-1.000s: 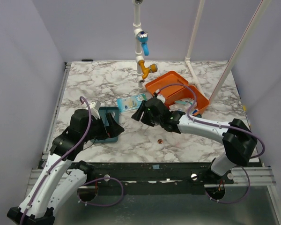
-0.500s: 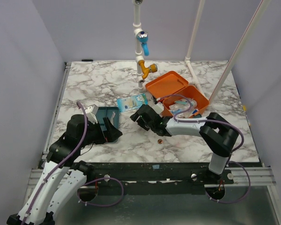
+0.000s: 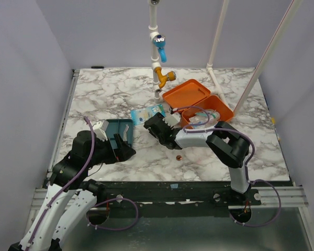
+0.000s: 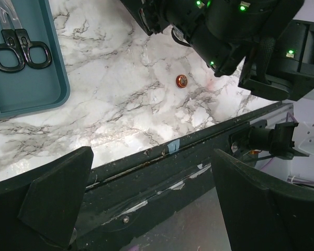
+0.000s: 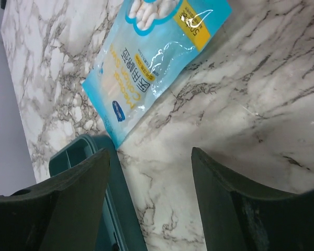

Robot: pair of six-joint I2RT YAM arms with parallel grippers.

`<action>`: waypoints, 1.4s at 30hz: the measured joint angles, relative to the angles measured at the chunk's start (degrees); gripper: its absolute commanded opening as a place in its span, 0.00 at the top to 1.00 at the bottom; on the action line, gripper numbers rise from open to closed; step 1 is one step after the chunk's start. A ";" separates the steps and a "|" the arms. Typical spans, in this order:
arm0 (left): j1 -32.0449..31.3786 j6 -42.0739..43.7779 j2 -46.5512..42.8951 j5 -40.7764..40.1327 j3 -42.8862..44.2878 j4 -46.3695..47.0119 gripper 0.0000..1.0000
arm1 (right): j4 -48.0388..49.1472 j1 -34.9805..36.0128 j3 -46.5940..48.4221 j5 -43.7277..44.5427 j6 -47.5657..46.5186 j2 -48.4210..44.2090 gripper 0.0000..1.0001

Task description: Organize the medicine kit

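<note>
Orange medicine kit [image 3: 184, 93]: sits at the far right of the marble worktop [image 3: 104, 91]. Lid is flipped open and leaning back. There are a few packets in the base, but I can't make out what they are.
Kit vs my right claw [image 3: 153, 126]: the kit is off to the claw's right and a bit further back. Near, but not touching. My right arm stretches across the worktop just in front of the box.
Right claw state: fingers spread wide, nothing between them, low over bare marble.
What the right wrist cam sees: a blue packet [image 5: 152, 57] lying flat just past the fingertips. Its lower corner reaches the edge of the teal tray [image 5: 83, 157]. No kit in that view at all.
Left claw [image 4: 152, 157]: also wide open and holding nothing. It hangs over the near edge of the worktop, well apart from the kit.
Teal tray, top view: left of the blue packet, just beside my left claw, with black-handled scissors [image 4: 18, 47] lying in it.
Small orange round thing [image 3: 179, 156]: alone on the marble toward the near edge, in front of my right arm. Too small to say what it is.
</note>
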 measured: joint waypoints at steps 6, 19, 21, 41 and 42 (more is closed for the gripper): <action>0.00 -0.17 -0.37 -0.02 0.00 -0.57 0.01 | 0.24 -0.07 3.76 4.24 0.44 4.35 0.33; 0.00 -0.37 -0.35 -0.04 0.00 -1.92 0.02 | 4.46 -4.15 9.29 5.18 3.58 10.38 0.43; 0.00 -0.37 -0.31 -0.07 0.00 -2.01 0.01 | 4.61 -4.74 10.12 5.14 3.91 11.17 0.48; 0.00 -0.48 0.81 -0.20 0.00 -2.78 0.01 | 5.09 -8.44 12.96 3.63 3.91 14.58 0.85; 0.00 -0.48 0.81 -0.22 0.00 -2.78 0.02 | 5.05 -8.68 13.07 3.63 3.91 14.73 0.89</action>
